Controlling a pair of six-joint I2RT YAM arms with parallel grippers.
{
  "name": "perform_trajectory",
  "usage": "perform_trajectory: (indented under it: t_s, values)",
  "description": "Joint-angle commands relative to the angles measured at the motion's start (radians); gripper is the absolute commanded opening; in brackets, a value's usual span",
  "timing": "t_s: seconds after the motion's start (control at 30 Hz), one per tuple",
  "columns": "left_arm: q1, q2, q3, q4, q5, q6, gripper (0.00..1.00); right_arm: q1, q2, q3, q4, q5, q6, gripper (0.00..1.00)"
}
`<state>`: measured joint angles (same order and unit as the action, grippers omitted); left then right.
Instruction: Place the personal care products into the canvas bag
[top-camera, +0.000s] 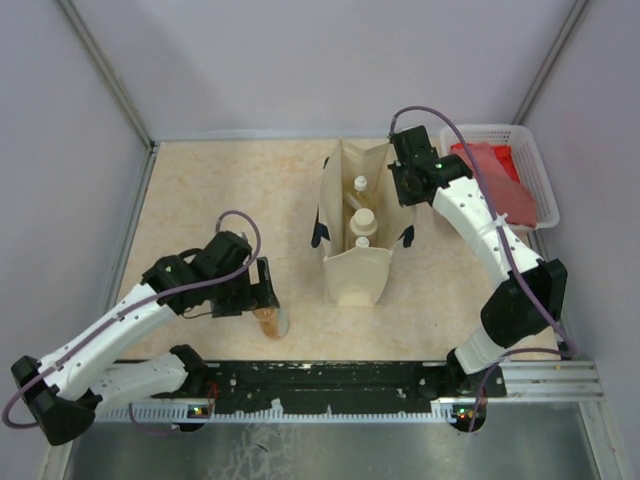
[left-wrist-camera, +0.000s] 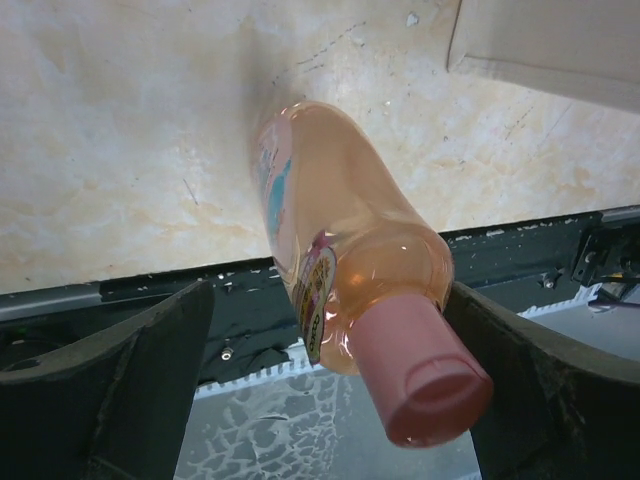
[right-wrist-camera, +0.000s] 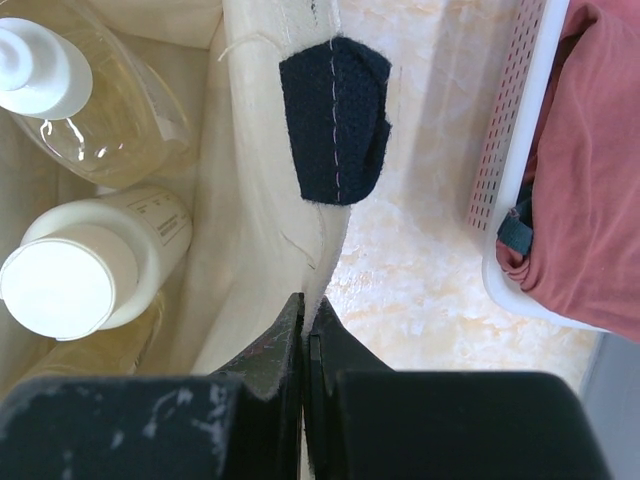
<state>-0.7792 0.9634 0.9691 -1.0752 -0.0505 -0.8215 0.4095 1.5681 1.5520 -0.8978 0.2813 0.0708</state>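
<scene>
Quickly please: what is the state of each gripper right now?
Left gripper: open, its fingers on either side of the orange bottle.
Right gripper: closed on the edge of the canvas bag.

No legible text anywhere. Orange bottle (left-wrist-camera: 350, 260), pink cap: multicolour label (left-wrist-camera: 316, 296) w/ dark lettering down the side, too blurred to read. Cream bottle (right-wrist-camera: 110, 250): a few faint printed lines near the shoulder, too small to make out. No brand or nos. readable.
</scene>
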Motion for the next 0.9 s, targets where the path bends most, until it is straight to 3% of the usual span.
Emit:
perform_trajectory:
  t_s: [0.0, 0.33, 0.47, 0.67, 0.87]
  values:
    - [-0.002, 0.008, -0.061, 0.033, 0.047, -0.014, 1.00, -0.003, -0.036, 0.000, 0.002, 0.025, -0.018, 0.00]
    - [-0.002, 0.142, -0.054, 0.152, 0.059, 0.070, 0.94, -0.003, -0.054, 0.001, 0.002, 0.028, -0.021, 0.00]
    - [-0.002, 0.162, -0.059, 0.154, 0.074, 0.088, 0.85, -0.003, -0.057, 0.000, 0.000, 0.028, -0.017, 0.00]
    - [-0.002, 0.126, -0.102, 0.150, 0.115, 0.084, 0.60, -0.003, -0.052, 0.005, -0.001, 0.031, -0.016, 0.00]
    - [-0.002, 0.107, -0.092, 0.147, 0.146, 0.071, 0.18, -0.003, -0.032, 0.029, -0.007, 0.029, -0.016, 0.00]
